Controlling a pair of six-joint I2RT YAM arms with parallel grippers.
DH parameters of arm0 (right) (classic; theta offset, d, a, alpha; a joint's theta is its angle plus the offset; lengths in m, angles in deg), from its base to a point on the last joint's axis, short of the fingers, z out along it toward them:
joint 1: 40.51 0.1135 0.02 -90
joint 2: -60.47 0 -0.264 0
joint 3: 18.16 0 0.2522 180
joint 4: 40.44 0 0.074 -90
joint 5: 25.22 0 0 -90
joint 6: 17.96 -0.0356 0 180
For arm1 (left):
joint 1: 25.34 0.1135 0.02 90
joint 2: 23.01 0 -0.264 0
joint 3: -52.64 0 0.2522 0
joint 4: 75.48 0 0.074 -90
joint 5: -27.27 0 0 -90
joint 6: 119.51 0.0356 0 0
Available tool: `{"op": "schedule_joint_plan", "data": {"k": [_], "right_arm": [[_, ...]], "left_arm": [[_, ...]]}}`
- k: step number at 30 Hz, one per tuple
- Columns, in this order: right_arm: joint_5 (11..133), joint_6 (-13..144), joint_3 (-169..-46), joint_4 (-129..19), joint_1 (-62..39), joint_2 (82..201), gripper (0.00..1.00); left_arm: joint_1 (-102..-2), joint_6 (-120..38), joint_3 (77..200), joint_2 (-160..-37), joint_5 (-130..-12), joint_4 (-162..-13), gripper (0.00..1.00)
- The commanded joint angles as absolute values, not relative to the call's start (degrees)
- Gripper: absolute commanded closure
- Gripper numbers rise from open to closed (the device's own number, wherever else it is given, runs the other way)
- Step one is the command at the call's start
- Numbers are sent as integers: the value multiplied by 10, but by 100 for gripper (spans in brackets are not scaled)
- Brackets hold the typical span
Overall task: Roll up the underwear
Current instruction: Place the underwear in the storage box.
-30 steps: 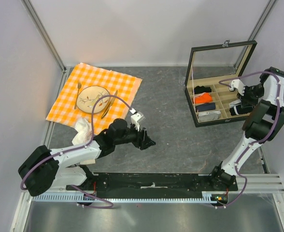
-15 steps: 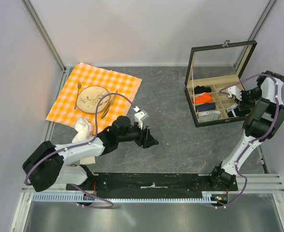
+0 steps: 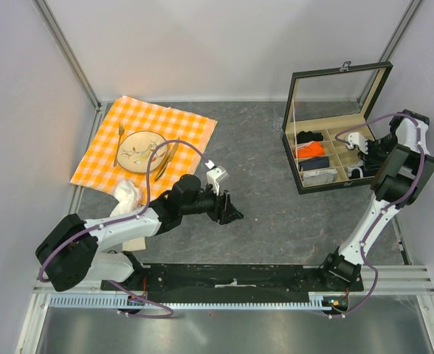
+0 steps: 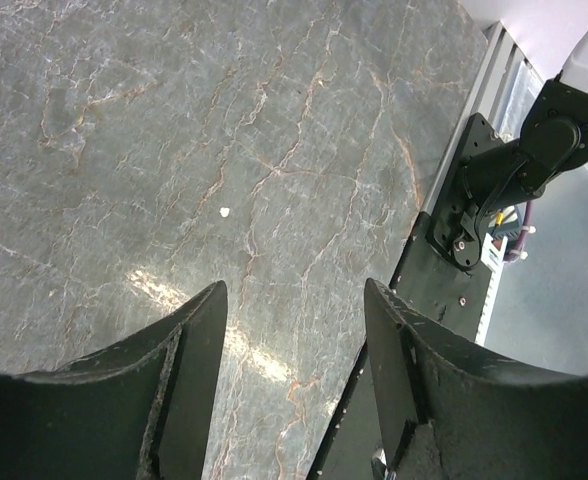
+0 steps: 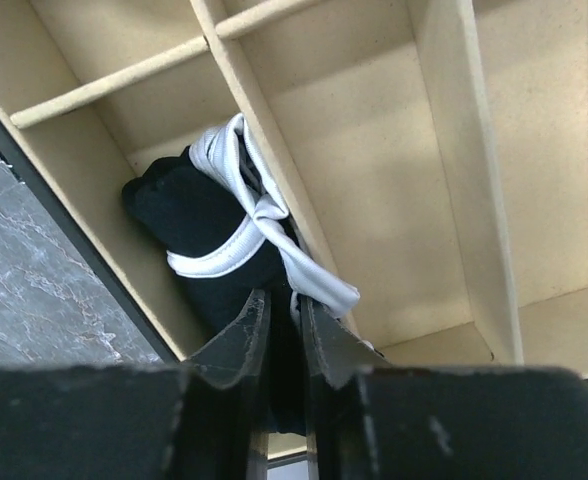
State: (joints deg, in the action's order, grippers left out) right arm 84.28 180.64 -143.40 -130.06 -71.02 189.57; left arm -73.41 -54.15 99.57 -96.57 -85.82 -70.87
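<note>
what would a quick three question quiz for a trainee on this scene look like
1. True or false: the underwear lies spread flat on the table.
2. What sits between the left jaws? A) a fork B) nothing C) a sock
3. Which dish stands on the orange checked cloth?
Key: 1 false, it is bunched in a compartment of the wooden box. 2 B, they stand apart over bare table. 3 a plate.
</note>
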Motion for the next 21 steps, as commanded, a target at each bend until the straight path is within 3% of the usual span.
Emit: {"op": "schedule_joint_plan", "data": {"k": [1, 7, 10, 16, 21], "right_arm": [[811, 1778, -1410, -1282, -715, 1917, 78], [846, 1733, -1434, -1286, -723, 1889, 52], [871, 1722, -1464, -1306, -729, 1871, 45], [909, 1713, -1495, -1340, -731, 1841, 42], [917, 1707, -1479, -1344, -731, 1826, 45]], "left_arm": [[-732, -559, 1016, -960, -871, -713, 37], [-732, -558, 1018, -943, -870, -725, 37], [-732, -561, 1021, -938, -872, -730, 37], [-732, -561, 1019, -910, -872, -739, 38], [-732, -554, 1019, -886, -866, -761, 38]]}}
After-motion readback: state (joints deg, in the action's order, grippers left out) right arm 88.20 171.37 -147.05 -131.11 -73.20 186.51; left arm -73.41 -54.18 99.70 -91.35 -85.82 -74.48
